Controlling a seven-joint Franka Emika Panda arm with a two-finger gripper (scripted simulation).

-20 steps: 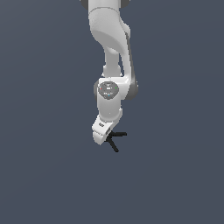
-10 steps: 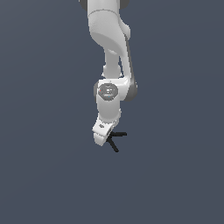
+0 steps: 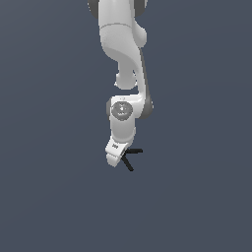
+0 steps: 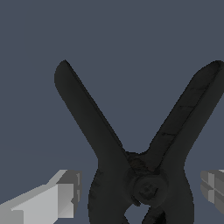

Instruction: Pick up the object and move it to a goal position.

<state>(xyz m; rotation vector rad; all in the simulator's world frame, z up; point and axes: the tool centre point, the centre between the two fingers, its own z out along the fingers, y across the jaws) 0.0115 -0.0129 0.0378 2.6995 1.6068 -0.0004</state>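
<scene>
Since the earlier frames almost nothing has moved: the black spring clamp lies on the same spot of the plain grey-blue floor, and the arm has only sunk a little. Only two thin handles show in the exterior view; the wrist view shows the pivot and splayed handles close. The white gripper is released, one finger on each side of the clamp, touching nothing visibly.
</scene>
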